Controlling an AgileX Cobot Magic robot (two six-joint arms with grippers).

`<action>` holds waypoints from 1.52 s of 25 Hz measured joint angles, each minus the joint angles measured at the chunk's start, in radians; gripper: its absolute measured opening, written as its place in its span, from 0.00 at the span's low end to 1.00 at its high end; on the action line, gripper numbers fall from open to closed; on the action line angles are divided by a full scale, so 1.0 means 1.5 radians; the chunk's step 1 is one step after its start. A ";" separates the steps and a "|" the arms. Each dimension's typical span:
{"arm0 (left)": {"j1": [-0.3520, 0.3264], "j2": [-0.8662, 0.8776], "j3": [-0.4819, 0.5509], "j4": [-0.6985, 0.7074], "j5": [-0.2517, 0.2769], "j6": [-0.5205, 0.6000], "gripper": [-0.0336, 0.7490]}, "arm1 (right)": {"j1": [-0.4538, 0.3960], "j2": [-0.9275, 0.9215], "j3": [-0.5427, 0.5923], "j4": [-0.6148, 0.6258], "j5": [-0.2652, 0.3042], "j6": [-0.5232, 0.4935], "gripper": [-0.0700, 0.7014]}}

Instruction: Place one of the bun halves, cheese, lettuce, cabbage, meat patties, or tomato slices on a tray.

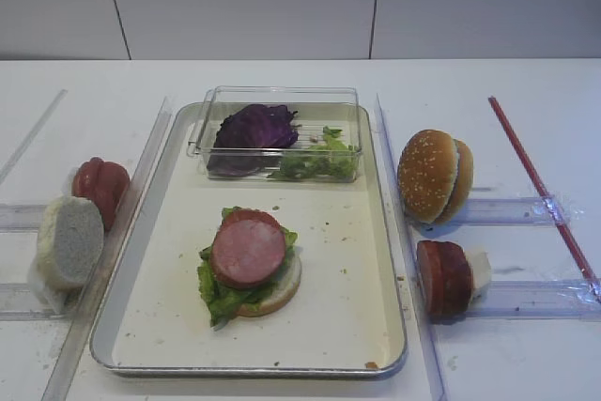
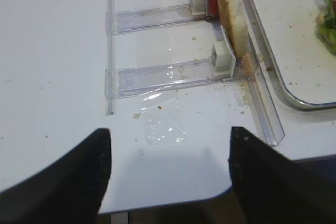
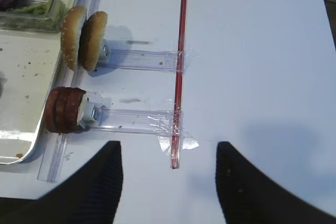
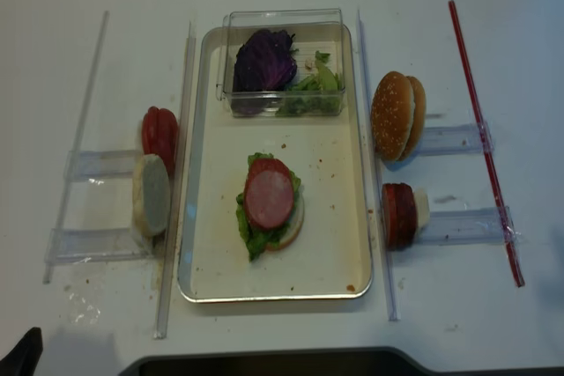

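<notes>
Both pincers, right (image 3: 168,179) and left (image 2: 168,174), partly open and empty, low over the table.

Colours in front of my hands

Pink meat patty (image 1: 248,253) is sitting on green lettuce (image 1: 218,292); purple cabbage (image 1: 255,128); golden sesame-speckled bun (image 1: 428,176); white table (image 1: 282,77).

You are looking at a lab-style test bench, not a kitchen: a plain white table (image 1: 282,77) before bare white wall panels (image 1: 244,2), with clear plastic holders (image 3: 139,59) taped down beside a metal tray (image 1: 141,269).
</notes>
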 joint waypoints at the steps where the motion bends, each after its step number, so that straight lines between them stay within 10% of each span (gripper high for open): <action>1: 0.000 0.000 0.000 0.000 0.000 0.000 0.60 | 0.000 -0.015 0.010 -0.001 -0.001 0.000 0.64; 38: 0.000 0.000 0.000 0.000 0.000 0.000 0.60 | 0.000 -0.359 0.303 -0.038 -0.086 0.013 0.64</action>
